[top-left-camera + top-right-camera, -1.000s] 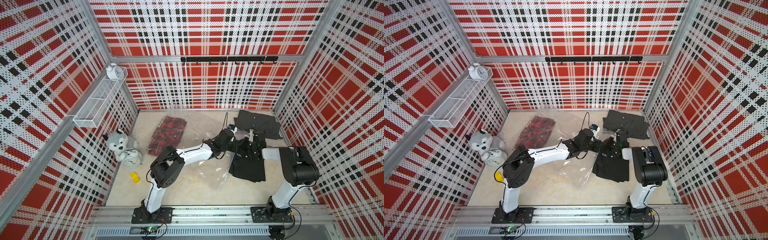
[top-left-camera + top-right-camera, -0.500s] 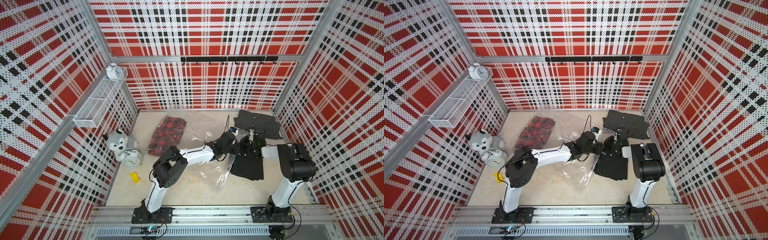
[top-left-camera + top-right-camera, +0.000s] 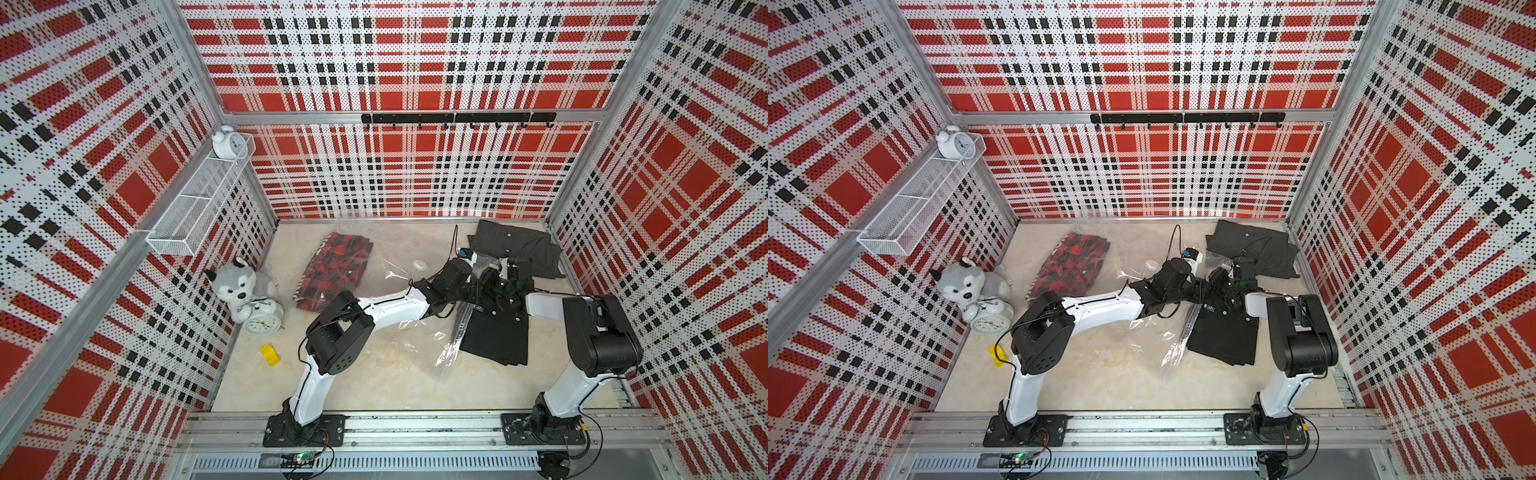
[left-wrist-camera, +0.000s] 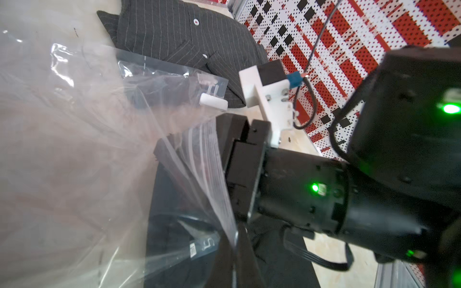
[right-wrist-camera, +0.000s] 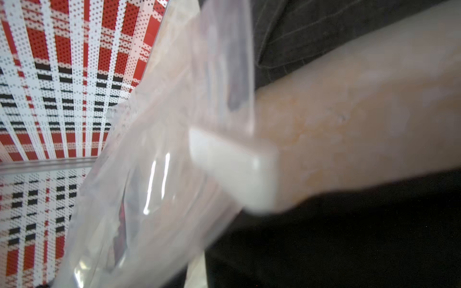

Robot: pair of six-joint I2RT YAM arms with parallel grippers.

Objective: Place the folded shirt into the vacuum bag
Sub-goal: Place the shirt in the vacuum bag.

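Note:
The vacuum bag (image 3: 409, 316) lies clear and crinkled across the floor, with its round white valve cap (image 3: 419, 264) showing. My left gripper (image 4: 235, 249) is shut, pinching the bag's zip edge, at the collar end of the black folded shirt (image 3: 494, 340). The shirt lies outside the bag on its right, with the lifted mouth edge over its near-left corner. My right gripper (image 3: 492, 280) meets the left gripper (image 3: 473, 291) above the collar. In the left wrist view its jaws (image 4: 192, 139) stand apart with bag film between them. A white slider clip (image 5: 232, 169) sits on the bag edge.
A red plaid shirt (image 3: 332, 270) lies inside the bag's far-left part. A dark pinstriped shirt (image 3: 515, 249) lies at the back right. A plush husky (image 3: 239, 282), an alarm clock (image 3: 262, 324) and a yellow block (image 3: 270, 354) sit by the left wall.
My left gripper has held the bag's edge in place by the black shirt. The right gripper's jaws have come apart. The black shirt has stayed put.

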